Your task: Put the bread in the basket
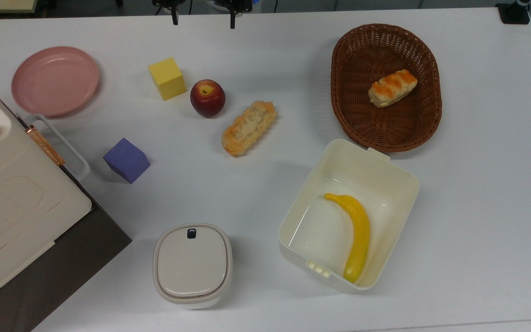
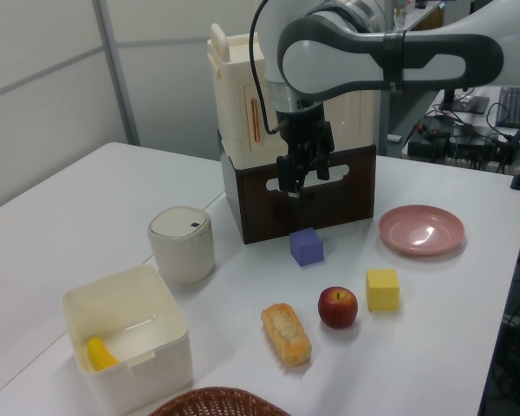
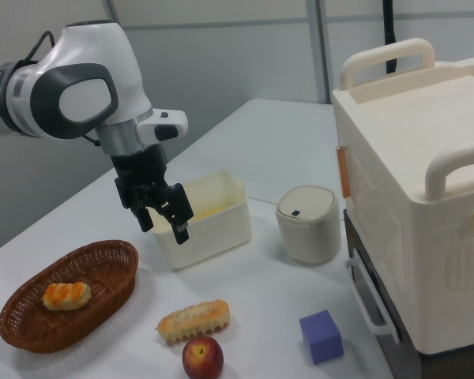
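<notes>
Top view is giving us the whole layout: the long golden-orange loaf of bread is lying flat on the white table, diagonal, with the red apple sitting just beside its upper end at the top view's left. The oval dark-brown wicker basket is waiting well apart at the top view's right, and a shorter pale roll with orange glazed stripes is already lying inside it.

In the right view the arm's two-finger gripper is hanging above the table, fingers spread and pinching nothing, not touching anything.

Now, the risks. That apple is crowding the loaf, so a finger coming down on that side could be knocking the apple into a roll or wedging against it. The loaf is lying at an angle, so fingers not turned across its narrow width could be skidding along the ridged crust. And the cream plastic rectangular box holding a yellow banana is sitting right next to the basket, so a short carry could be dropping the loaf there instead.
</notes>
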`<act>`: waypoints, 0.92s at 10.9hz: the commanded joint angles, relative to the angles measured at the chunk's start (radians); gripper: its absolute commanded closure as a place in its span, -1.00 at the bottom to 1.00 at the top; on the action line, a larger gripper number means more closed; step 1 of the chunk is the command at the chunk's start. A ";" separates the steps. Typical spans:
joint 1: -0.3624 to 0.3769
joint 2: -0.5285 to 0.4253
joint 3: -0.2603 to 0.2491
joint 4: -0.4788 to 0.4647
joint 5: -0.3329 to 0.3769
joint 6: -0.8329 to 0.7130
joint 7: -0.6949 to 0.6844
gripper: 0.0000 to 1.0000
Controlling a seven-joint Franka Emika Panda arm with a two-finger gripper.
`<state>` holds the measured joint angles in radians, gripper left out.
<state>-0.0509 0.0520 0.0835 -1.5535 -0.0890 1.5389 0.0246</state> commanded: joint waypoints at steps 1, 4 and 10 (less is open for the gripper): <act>0.009 -0.009 -0.013 -0.013 0.020 -0.003 -0.014 -1.00; 0.008 -0.007 -0.013 -0.014 0.021 -0.003 -0.014 -1.00; 0.005 -0.001 -0.016 -0.016 0.020 0.044 -0.012 -1.00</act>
<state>-0.0510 0.0615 0.0823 -1.5559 -0.0890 1.5519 0.0245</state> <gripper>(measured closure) 0.000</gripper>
